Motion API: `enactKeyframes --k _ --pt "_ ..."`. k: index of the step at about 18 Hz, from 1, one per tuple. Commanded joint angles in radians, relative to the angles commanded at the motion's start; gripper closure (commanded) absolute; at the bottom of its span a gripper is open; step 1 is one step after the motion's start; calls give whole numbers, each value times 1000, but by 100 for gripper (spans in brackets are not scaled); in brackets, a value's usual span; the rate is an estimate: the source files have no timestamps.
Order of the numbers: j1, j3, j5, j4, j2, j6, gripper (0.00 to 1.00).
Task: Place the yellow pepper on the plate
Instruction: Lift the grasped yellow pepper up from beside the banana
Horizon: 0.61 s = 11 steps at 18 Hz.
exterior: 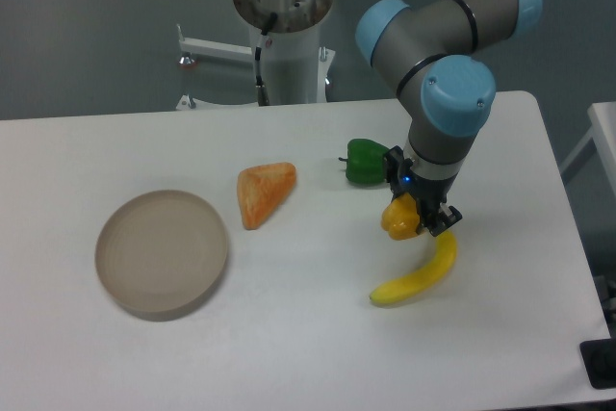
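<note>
While the arm reaches down over the right half of the white table (318, 334), the gripper (416, 215) has its two dark fingers pinched around the yellow pepper (398, 218), so it's definitely holding it. Can't really tell from this angle if the pepper is lifted off the tabletop or just resting on it.

Right behind it, toward the robot base, sits a green pepper (365, 161), pretty much just beside the gripper's wrist. A yellow banana (420, 274) lies just in front of the held pepper, curving down to the left, its upper tip near the gripper fingers.

Over in the middle of the table there's an orange wedge-shaped piece (263, 192), pointy end toward the camera. The plate (162, 253), a round beige dish with a low rim, is way over on the left side, well apart from the pepper, with nothing in it. The wedge sits between the plate and the gripper.
</note>
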Motion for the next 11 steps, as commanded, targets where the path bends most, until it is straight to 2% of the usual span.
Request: enactKeyframes --k 6,8,10,11 --pt "-5 0 -2 -2 2 -6 70" --pt "-23 -12 -53 -18 34 -32 70" --pt "-93 -67 -60 -11 83 -89 70" --pt "-116 -72 -60 -11 90 -131 70"
